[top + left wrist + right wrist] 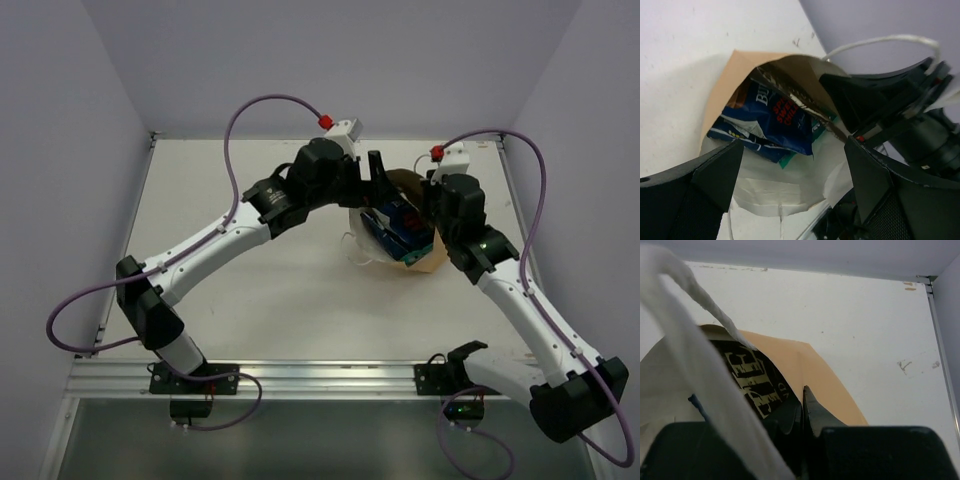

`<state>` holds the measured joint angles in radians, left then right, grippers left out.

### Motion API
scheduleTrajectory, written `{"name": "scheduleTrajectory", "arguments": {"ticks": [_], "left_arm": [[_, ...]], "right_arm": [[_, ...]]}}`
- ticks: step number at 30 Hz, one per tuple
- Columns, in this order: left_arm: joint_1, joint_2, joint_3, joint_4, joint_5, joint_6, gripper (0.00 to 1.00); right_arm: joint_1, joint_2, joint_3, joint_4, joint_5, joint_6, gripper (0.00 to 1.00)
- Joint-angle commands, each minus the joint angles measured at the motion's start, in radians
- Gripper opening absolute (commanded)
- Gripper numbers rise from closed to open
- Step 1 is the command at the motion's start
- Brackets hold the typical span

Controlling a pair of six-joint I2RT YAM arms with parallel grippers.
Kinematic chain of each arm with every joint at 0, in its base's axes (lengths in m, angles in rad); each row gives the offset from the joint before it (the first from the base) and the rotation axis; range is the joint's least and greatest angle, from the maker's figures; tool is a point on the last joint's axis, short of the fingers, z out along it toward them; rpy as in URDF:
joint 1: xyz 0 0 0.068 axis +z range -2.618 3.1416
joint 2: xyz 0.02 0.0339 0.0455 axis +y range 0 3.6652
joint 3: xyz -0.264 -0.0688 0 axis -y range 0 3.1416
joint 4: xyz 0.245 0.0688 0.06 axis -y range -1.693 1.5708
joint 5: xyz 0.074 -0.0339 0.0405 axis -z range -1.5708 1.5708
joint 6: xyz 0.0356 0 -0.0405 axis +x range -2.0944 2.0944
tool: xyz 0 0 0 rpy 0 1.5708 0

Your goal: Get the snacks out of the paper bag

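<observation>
Left wrist view: the left tool (792,145) is wide open and empty, facing the paper bag (722,95); the right tool (802,400) pinches its rim. The left one should reach low for the blue packet (790,135).

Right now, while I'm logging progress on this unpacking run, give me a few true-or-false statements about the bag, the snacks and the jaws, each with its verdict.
1. The paper bag stands upright with its mouth open. True.
2. Every snack is already out on the table. False: a blue packet is inside the bag.
3. The left gripper has its jaws open in front of the bag's mouth. True.
4. The right gripper has its jaws spread wide. False: they are closed together at the bag's rim.
</observation>
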<state>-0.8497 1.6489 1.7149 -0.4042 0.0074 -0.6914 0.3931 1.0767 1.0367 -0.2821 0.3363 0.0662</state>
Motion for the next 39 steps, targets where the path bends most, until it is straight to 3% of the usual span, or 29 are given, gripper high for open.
{"name": "scheduleTrajectory", "arguments": {"ticks": [1, 5, 15, 20, 28, 35, 39], "left_arm": [[-0.040, -0.029, -0.072, 0.094, -0.041, -0.095, 0.90], [-0.072, -0.034, -0.141, 0.116, -0.058, -0.132, 0.81], [-0.118, 0.070, -0.184, 0.136, -0.044, -0.201, 0.72], [-0.118, 0.124, -0.169, 0.117, -0.119, -0.203, 0.65], [-0.112, 0.189, -0.155, 0.097, -0.202, -0.218, 0.65], [-0.112, 0.235, -0.155, 0.174, -0.172, -0.237, 0.62], [-0.112, 0.244, -0.159, 0.217, -0.152, -0.235, 0.45]], "right_arm": [[0.035, -0.070, -0.035, 0.161, 0.098, 0.007, 0.00], [0.064, -0.087, -0.053, 0.169, 0.142, -0.009, 0.00], [0.096, -0.121, -0.072, 0.155, 0.184, 0.038, 0.00], [0.127, -0.133, -0.084, 0.147, 0.202, 0.090, 0.00], [0.131, -0.169, -0.110, 0.118, 0.184, 0.198, 0.00], [0.132, -0.173, -0.127, 0.112, 0.179, 0.222, 0.00], [0.131, -0.170, -0.139, 0.115, 0.181, 0.241, 0.00]]}}
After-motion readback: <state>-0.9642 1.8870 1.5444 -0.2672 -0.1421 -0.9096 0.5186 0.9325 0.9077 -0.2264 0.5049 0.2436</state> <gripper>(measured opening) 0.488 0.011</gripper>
